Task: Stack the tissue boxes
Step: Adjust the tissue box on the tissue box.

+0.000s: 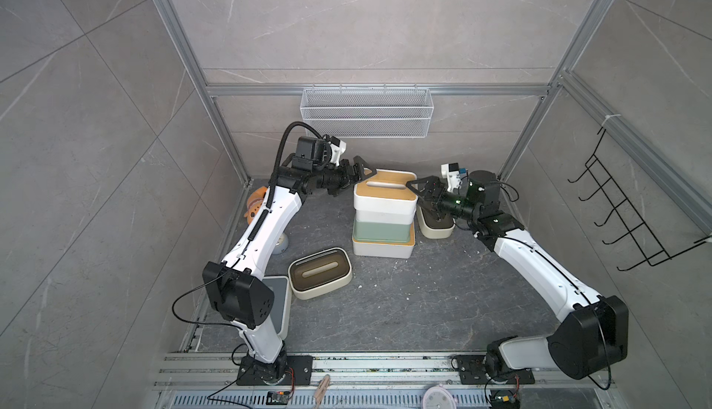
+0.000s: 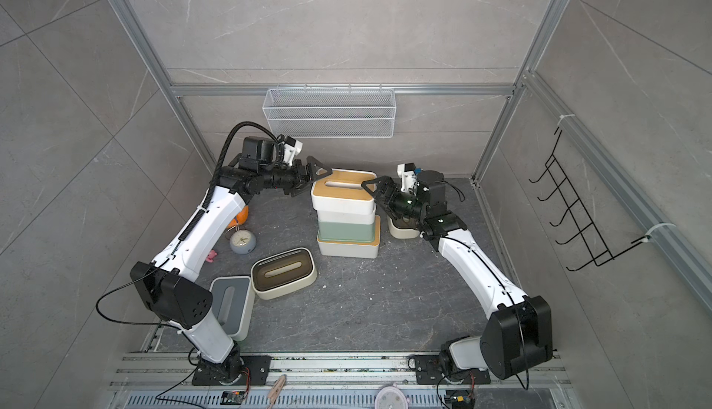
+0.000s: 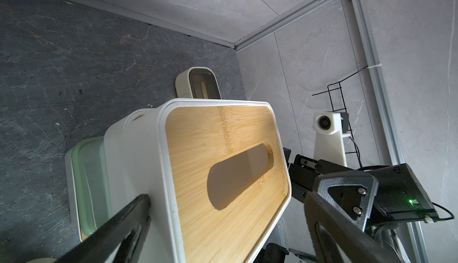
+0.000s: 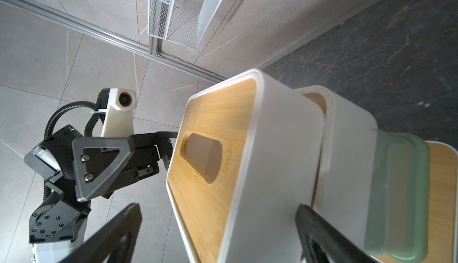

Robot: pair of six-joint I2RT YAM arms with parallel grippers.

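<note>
Toward twelve o'clock of the floor (image 1: pixel 424 303), in both top views, a stack (image 1: pixel 385 218) of four tissue boxes is standing. A bottom box (image 1: pixel 383 251) with a bamboo lid is carrying a green box (image 1: pixel 381 231), a second box (image 1: pixel 385 216) in white and the bamboo-lidded top box (image 1: pixel 387 195) (image 2: pixel 343 195), all sitting slightly askew. The left gripper (image 1: pixel 354 181) (image 2: pixel 313 181) is hovering at the top box's nine o'clock end and the right gripper (image 1: pixel 418 197) (image 2: pixel 373 197) at its three o'clock end. Both are keeping their jaws spread wide. A cream box (image 1: pixel 319 272) is lying at the stack's seven o'clock. The other cream box (image 1: pixel 435 230) is sitting at its three o'clock, under the right gripper. A grey-lidded box (image 2: pixel 231 303) is resting by the left arm's base, and a mesh basket (image 1: pixel 366 112) is hanging at twelve o'clock. Through the left wrist camera, the left gripper's fingers (image 3: pixel 128 222) are straddling the top box (image 3: pixel 198 150): one is lying against its white wall while the other is standing clear, so nothing is being clamped. Through the right wrist camera, the right gripper (image 4: pixel 218 208) is likewise straddling the top box (image 4: pixel 272 162) unclenched, with one finger off the box and the other beside its wall.
</note>
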